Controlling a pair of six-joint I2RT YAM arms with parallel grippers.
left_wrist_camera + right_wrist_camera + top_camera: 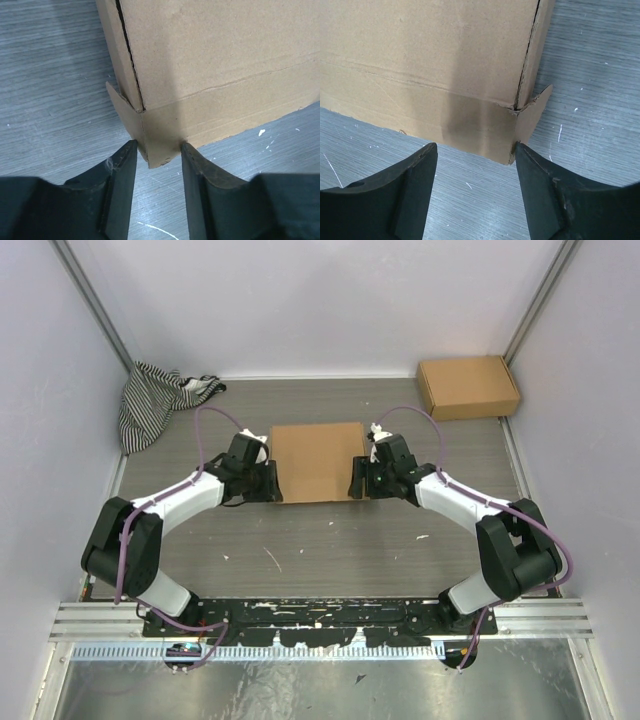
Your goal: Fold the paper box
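The paper box [318,460] is plain brown cardboard, lying at the table's middle with its panels folded over. My left gripper [268,480] is at its near left corner. In the left wrist view that corner [150,145] sticks down between the fingers, and both tips of my left gripper [158,146] touch the cardboard. My right gripper [358,480] is at the near right corner. In the right wrist view, the right gripper [475,147] is open: one fingertip [520,150] touches the box's corner flap [532,117], the other stands clear of the box [430,60].
A ready-assembled brown cardboard box [468,387] sits at the back right corner. A striped cloth [155,400] lies bunched at the back left. White walls close the table in on three sides.
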